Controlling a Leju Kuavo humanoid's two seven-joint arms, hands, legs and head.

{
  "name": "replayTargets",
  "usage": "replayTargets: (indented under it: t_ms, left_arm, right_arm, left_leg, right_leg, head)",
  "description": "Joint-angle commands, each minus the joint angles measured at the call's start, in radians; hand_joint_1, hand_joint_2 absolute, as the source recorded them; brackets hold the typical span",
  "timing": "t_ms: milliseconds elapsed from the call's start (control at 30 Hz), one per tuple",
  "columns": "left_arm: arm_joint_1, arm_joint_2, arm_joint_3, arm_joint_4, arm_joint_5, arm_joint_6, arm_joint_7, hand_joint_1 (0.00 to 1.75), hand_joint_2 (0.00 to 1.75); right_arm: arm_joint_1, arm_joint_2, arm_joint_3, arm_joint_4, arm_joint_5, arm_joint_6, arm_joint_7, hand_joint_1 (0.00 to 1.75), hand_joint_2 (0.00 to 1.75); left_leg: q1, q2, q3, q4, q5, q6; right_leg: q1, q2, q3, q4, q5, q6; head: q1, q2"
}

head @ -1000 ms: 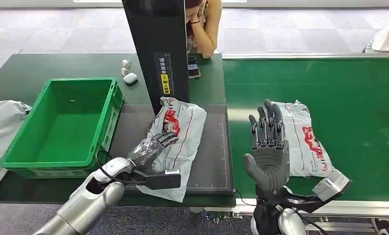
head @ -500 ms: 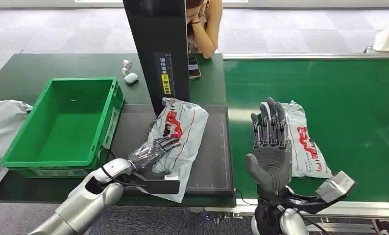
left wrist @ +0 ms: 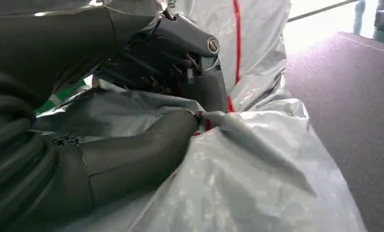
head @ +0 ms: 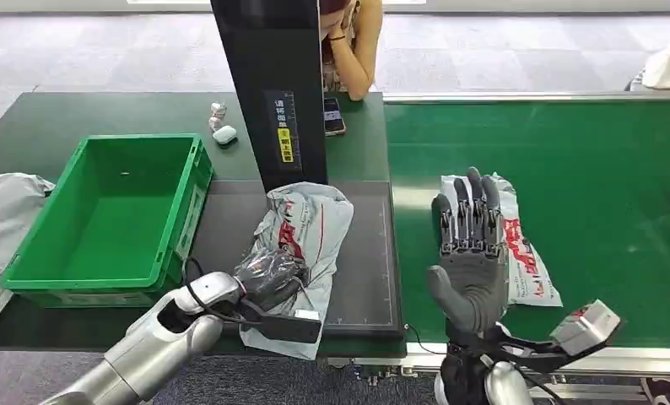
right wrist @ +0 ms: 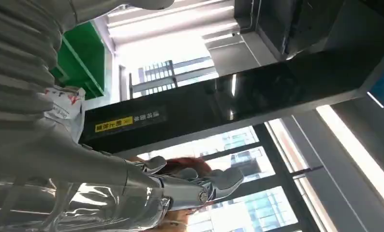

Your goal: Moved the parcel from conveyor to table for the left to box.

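Since a second ago: left hand (head: 270, 276) curled shut onto the parcel (head: 303, 238) on the dark mat (head: 365, 270), the plastic now bunched and crumpled under the fingers where it earlier lay flatter beneath a spread hand. Second parcel (head: 517, 245) on the green conveyor belt (head: 585, 169) carried slightly left, toward the mat. Right hand (head: 469, 253) nearly unchanged, raised upright with palm facing inward, fingers straight and apart, grasping nothing.

Seen from the left wrist camera: thumb and dark fingers (left wrist: 199, 72) pinching a fold of grey plastic with a red stripe, parcel film wrapped over much of the hand (left wrist: 146, 111) and hiding the lower fingers. How far the fingers reach beneath the parcel: cannot tell.

Held parcel lying on the mat just in front of the black upright column (head: 272, 93), its near end hanging over the table's front edge beside the wrist camera. Far end touching or just short of the column base, hard to tell which.

Green crate (head: 112, 215) standing left of the mat. Grey bag (head: 2, 211) cut off at the left edge. Small white items (head: 222, 126) on the dark table behind the crate, too small to identify. Phone (head: 332, 118) half hidden by the column. Person (head: 353, 42) behind the column, mostly hidden, arm resting at the table's far edge.

Right wrist camera: ribbed cover and silvery fingers (right wrist: 199, 186) in glare, column label (right wrist: 127, 121) readable only as yellow and white.
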Motion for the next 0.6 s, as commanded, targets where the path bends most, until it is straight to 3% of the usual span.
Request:
replayTargets:
  t_ms: [33, 200, 433, 600]
  left_arm:
    - [-0.054, -0.010, -0.104, 0.100, -0.002, -0.017, -0.007, 1.75, 1.75]
    - [-0.059, -0.018, -0.090, 0.092, 0.011, 0.027, -0.015, 1.75, 1.75]
    - [0.076, -0.056, 0.136, -0.172, -0.068, 0.560, -0.016, 1.75, 1.75]
    - [0.154, -0.069, 0.287, -0.371, -0.098, 0.785, -0.043, 1.75, 1.75]
  right_arm:
    - [0.017, 0.000, -0.032, -0.010, -0.007, -0.012, -0.007, 0.00, 1.75]
    - [0.030, 0.007, -0.042, -0.022, 0.003, -0.018, -0.012, 0.00, 1.75]
    - [0.050, 0.007, -0.029, -0.028, 0.018, -0.034, -0.010, 0.00, 1.75]
    - [0.024, 0.004, -0.003, 0.009, 0.015, -0.047, -0.005, 0.00, 1.75]
  left_leg:
    - [0.000, -0.001, 0.004, -0.003, 0.000, 0.000]
    - [0.000, -0.001, 0.003, -0.003, 0.000, 0.000]
    - [0.000, 0.001, 0.000, -0.002, -0.001, 0.000]
    - [0.000, 0.004, -0.001, -0.001, -0.002, 0.000]
  right_leg:
    - [0.000, 0.000, 0.004, -0.002, -0.001, 0.000]
    - [0.000, 0.000, 0.003, -0.002, -0.001, 0.000]
    - [0.000, 0.001, 0.000, -0.001, -0.001, 0.000]
    - [0.000, 0.004, -0.002, -0.001, -0.001, 0.000]
  head:
    - [0.000, 0.000]
    - [0.000, 0.000]
    - [0.000, 0.000]
    - [0.000, 0.000]
